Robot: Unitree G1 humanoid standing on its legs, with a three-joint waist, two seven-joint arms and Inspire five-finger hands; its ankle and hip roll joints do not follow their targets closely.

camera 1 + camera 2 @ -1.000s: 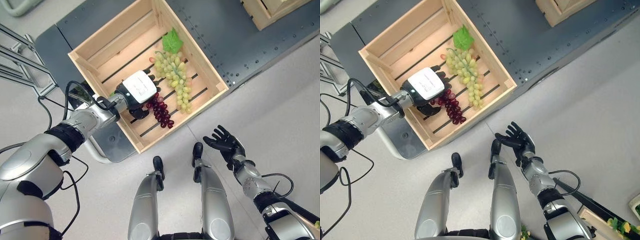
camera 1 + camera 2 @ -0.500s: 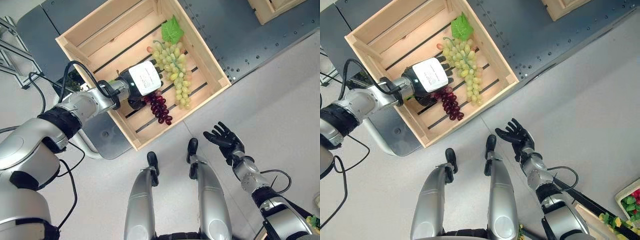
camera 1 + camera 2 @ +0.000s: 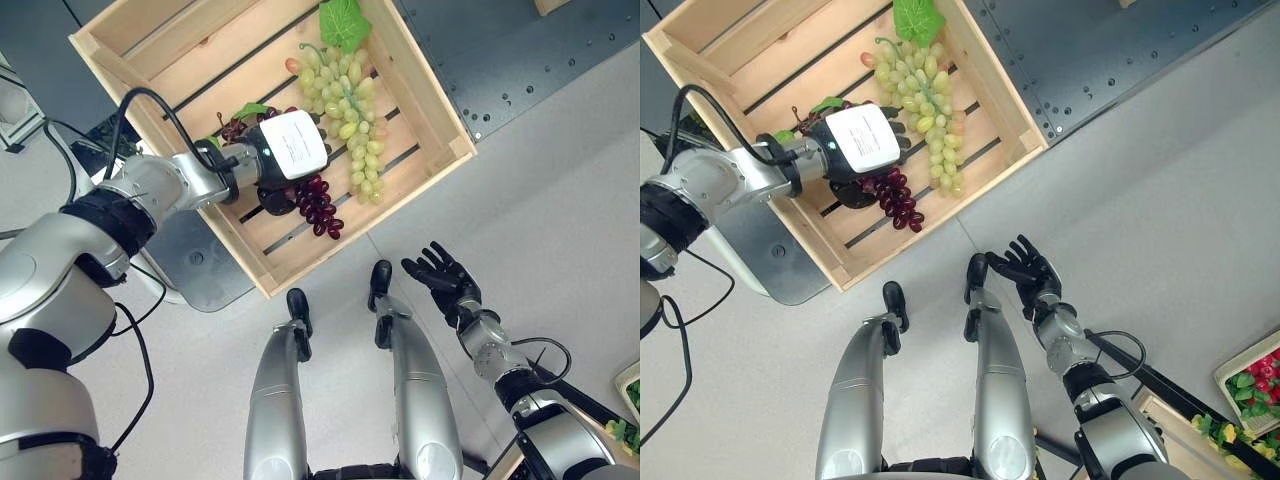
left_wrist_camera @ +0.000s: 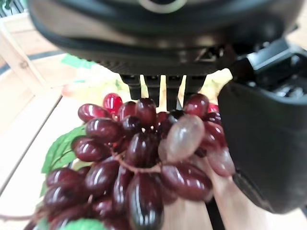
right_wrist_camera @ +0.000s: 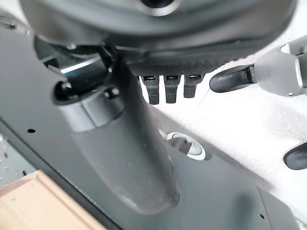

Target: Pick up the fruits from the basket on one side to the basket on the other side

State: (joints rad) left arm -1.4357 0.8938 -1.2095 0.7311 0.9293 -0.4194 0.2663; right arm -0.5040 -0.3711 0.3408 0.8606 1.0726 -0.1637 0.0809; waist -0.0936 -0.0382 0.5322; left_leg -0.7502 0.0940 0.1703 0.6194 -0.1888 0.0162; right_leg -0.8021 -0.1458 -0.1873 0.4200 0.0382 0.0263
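A slatted pale wooden crate fills the upper centre of the frame, holding a long bunch of green grapes and, just beside it, a smaller bunch of dark red grapes. My left hand sits inside the crate, fingers and thumb spread over the red bunch. My right hand hangs at lower right, fingers spread, holding nothing.

Dark metal platform carries the slatted wooden crate
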